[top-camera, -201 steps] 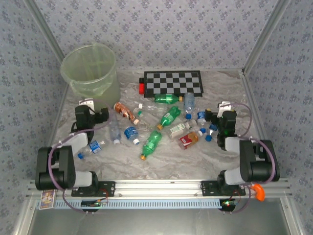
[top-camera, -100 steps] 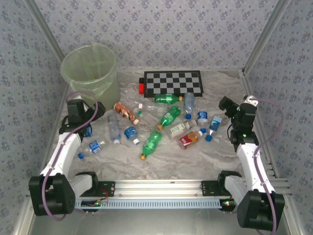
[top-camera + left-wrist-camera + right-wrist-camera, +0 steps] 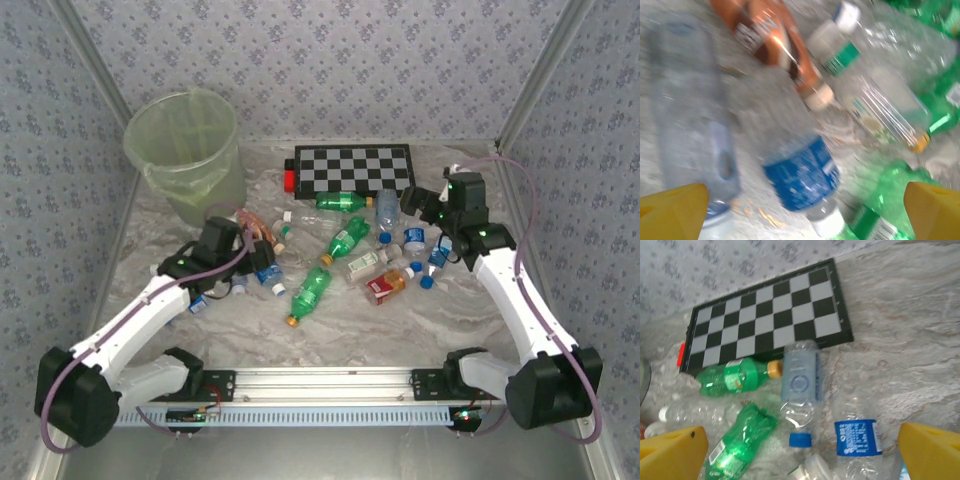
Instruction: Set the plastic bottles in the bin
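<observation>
**Both grippers spread wide over the scattered bottles**

The large round translucent pale-green bin (image 3: 185,150), lined with a thin bag, was seen standing upright at the far left corner of the marbled grey table (image 3: 340,335). The small plastic bottles (image 3: 345,240) were all seen lying on their sides on the table, outside the bin. They were spread to its right, just in front of the flat black-and-white checkerboard (image 3: 352,168).

The left gripper (image 3: 802,214) was held with its yellow fingertips (image 3: 670,210) far apart and nothing gripped. It was above a clear bottle with a blue label (image 3: 797,175), whose long axis ran diagonally with the cap towards the wrist camera. Beside it an orange-brown bottle (image 3: 772,40) was laid on much the same diagonal, its pale cap also nearer the camera. That view was blurred.

The right gripper (image 3: 801,452) was likewise spread wide and empty. Ahead of it a clear bottle with a blue cap (image 3: 800,390) was pointed cap-first towards the wrist camera, its base at the checkerboard's near edge. A green bottle with an orange cap (image 3: 732,380) was laid along that edge, its cap towards the clear bottle.
</observation>
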### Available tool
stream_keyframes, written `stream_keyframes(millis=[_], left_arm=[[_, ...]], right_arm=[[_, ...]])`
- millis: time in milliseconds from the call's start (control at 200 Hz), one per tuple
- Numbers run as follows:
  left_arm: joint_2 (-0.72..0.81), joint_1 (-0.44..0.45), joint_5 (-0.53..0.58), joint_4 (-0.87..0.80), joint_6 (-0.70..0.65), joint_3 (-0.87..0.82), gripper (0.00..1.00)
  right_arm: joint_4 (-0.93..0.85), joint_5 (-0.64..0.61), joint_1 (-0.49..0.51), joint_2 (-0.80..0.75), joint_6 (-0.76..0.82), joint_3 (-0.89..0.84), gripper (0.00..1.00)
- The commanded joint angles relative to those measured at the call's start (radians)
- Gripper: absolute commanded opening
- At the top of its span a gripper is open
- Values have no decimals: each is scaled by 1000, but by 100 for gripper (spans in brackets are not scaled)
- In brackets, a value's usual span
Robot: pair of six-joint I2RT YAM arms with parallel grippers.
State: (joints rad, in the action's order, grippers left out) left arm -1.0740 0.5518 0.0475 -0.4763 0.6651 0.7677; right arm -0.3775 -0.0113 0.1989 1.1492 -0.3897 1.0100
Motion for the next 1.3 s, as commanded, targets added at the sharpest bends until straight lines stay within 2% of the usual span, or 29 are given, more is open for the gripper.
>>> stream_keyframes(millis=[0,90,160,285,535,700,875,1035,1294], left_arm=[[-62,114,72,-54,38,69,100],[-134,209,114,-86,-5,110,100],[-192,245,81,-106,-34,135,100],[-266,267,56,-138,-74,171,100],[-269,266,192,-197,25,223,100],[-297,205,213,-297,161,248,100],[-262,178,285,-318,199,236,100],[-209,114,300,-336,194,220,100],[-89,-15,303,-325,100,158,100]], right_arm=[[-72,-24,43,16,57,33,99],[-88,-18,73,37,71,52,99],[-115,-11,90,52,79,75,99],[-162,-31,125,57,115,102,99],[-173,-89,179,32,105,93,99],[-150,-96,202,30,95,77,99],[-130,-80,220,41,97,81,99],[-101,-74,245,73,97,97,99],[-100,-85,293,136,104,148,99]])
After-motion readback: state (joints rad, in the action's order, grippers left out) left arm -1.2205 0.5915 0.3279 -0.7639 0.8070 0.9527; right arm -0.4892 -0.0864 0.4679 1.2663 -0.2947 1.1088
